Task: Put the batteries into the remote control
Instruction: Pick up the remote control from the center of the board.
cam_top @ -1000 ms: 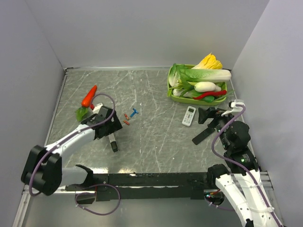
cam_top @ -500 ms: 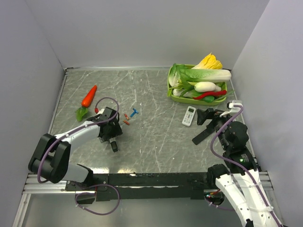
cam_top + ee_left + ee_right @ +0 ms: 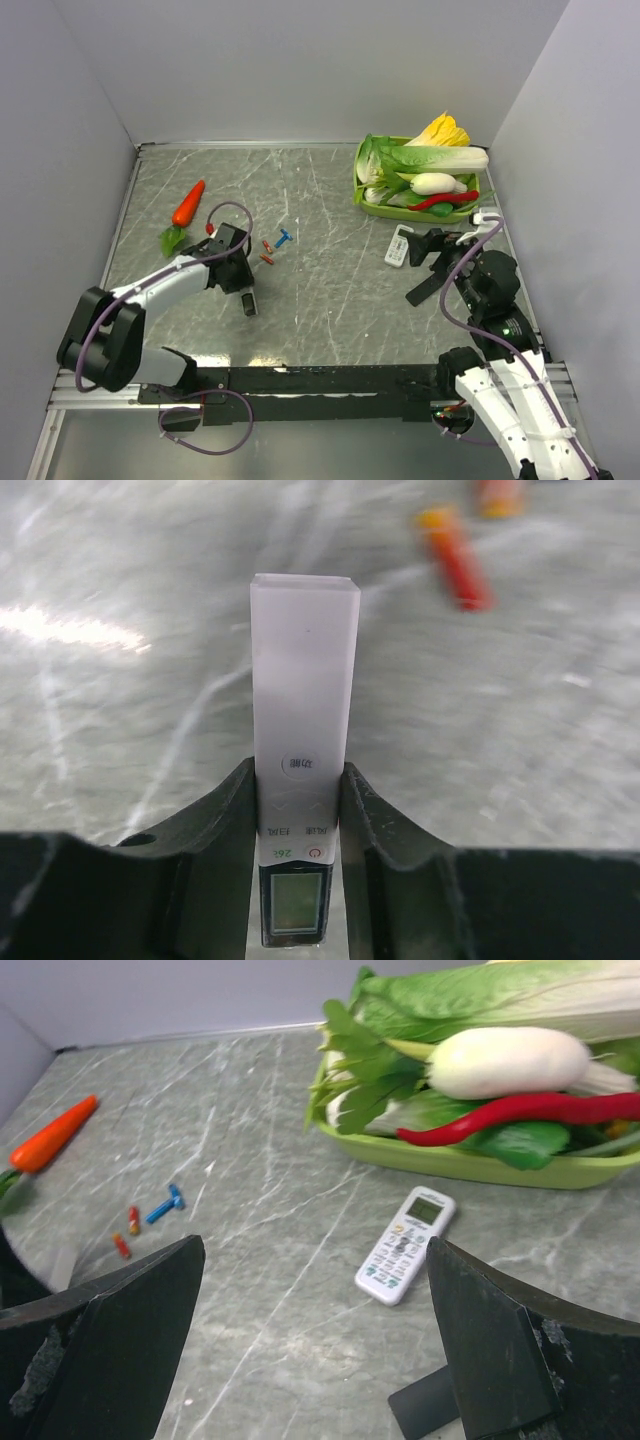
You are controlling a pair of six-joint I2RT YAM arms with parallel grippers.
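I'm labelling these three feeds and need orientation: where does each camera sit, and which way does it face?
Top external: above and behind, looking down on the table; left arm and right arm show.
Left wrist: on the left gripper, looking along its fingers, which clamp the slim white remote.
Right wrist: on the open right gripper, facing the vegetable tray and wider white remote.
Shared: batteries appear in all three.

Left claw gripping, right claw gaping.
I am pinching the remote control (image 3: 303, 680) between both fingers of my left gripper (image 3: 297, 772), my left arm (image 3: 160, 282) lying low and angling inward. My right arm (image 3: 497, 290) is standing bent, and my right gripper (image 3: 315, 1250) is gaping wide, holding nothing.
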